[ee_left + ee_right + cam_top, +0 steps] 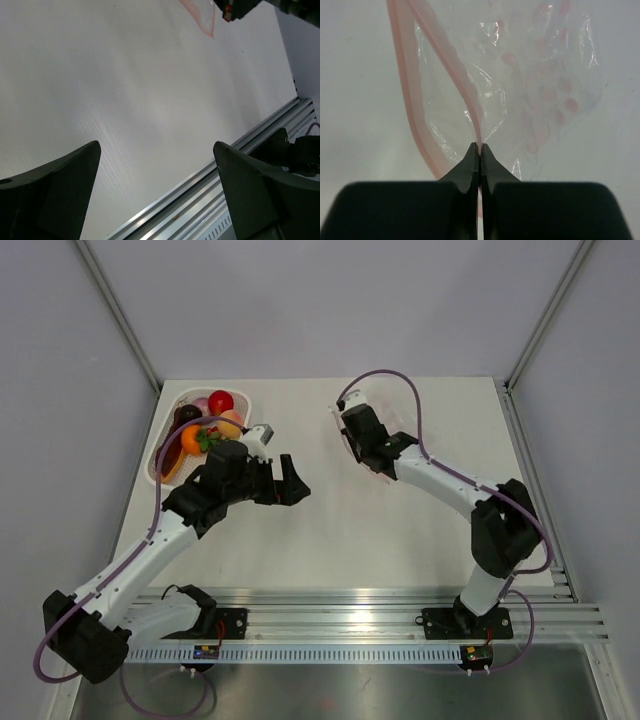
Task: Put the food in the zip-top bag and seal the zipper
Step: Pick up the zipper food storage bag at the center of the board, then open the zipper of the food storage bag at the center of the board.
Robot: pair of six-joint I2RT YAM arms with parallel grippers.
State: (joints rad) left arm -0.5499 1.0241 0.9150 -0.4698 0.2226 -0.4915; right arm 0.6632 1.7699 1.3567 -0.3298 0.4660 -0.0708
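The clear zip-top bag (535, 85) lies at the table's back right (398, 420). Its pink zipper strip (451, 60) gapes open in a loop. My right gripper (480, 147) is shut on the upper lip of that zipper strip, holding the mouth open; it also shows in the top view (358, 440). The food sits in a white basket (165, 445) at the back left: a red tomato (221, 401), an orange (191, 439), a peach (231, 426) and a dark eggplant (186, 415). My left gripper (285, 483) is open and empty over bare table, right of the basket. A bag corner (202, 20) shows in the left wrist view.
Aluminium rails (360, 605) run along the near edge. Grey walls enclose the table on three sides. The right arm's purple cable (400, 380) arcs over the bag.
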